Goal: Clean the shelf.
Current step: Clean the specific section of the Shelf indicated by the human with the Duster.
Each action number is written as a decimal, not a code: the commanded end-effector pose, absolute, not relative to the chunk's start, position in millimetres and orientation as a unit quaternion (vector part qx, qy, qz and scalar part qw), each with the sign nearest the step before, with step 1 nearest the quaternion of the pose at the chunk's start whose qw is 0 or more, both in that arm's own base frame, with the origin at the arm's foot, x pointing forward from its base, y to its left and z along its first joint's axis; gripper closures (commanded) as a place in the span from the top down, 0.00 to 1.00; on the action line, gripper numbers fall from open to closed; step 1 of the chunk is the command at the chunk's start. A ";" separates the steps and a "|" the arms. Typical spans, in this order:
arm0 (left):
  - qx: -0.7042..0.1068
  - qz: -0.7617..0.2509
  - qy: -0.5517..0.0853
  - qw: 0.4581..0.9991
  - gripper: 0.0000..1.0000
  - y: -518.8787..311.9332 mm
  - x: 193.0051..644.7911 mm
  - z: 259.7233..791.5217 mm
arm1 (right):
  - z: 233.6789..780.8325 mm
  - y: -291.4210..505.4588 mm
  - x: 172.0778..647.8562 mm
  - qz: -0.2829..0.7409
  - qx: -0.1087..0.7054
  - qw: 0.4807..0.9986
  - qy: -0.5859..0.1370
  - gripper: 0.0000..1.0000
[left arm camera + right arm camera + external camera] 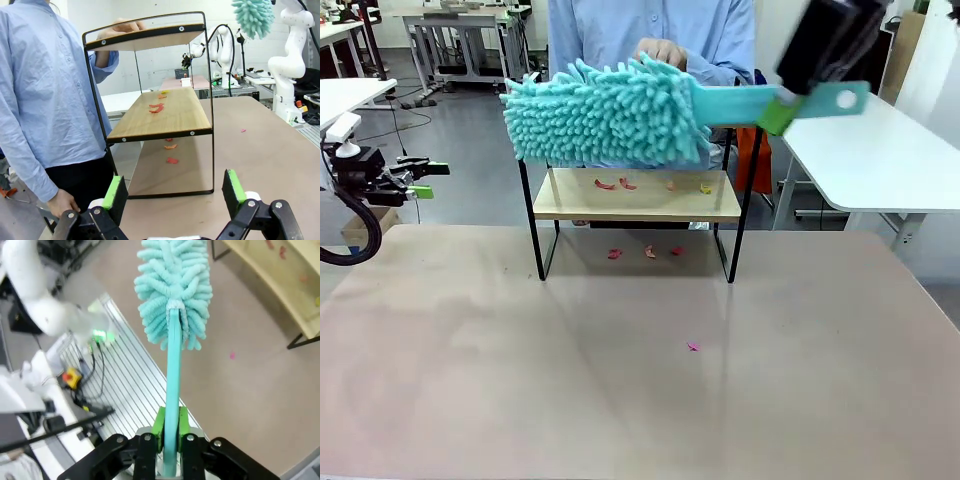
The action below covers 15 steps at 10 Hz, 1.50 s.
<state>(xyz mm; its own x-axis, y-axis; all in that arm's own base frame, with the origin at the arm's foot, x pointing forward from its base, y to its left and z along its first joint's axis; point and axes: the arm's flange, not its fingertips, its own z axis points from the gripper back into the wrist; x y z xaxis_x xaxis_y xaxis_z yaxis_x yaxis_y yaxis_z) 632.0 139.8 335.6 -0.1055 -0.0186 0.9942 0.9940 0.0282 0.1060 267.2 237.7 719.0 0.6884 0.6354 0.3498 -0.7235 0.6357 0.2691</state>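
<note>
Front view sets the shelf at mid-frame on the counter, its long side running left to right, with a person's hand resting on its top. At the upper right, the right claw is pressed together on the flat handle of a teal duster. The right wrist view shows the green pads pinching that handle.

The duster's fluffy head lies level, its long axis parallel to the boards, and it covers the top board in the front view. From the right wrist, the head hangs over the counter apart from the shelf, which lies toward the upper right of that frame. A sweep would likely have to go that way, and lower for the bottom board.

Coloured scraps lie on the lower board, with more on the counter beneath. Thin black uprights at each end narrow the way in, while the long front stands open. The left claw, spread wide, hangs at the left edge, well apart from the shelf.
</note>
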 end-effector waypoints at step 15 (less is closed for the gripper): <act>-0.459 -0.527 -0.527 0.484 1.00 140.4 631.5 337.3 | 797.7 475.3 384.2 0.008 0.228 0.953 -0.199 0.13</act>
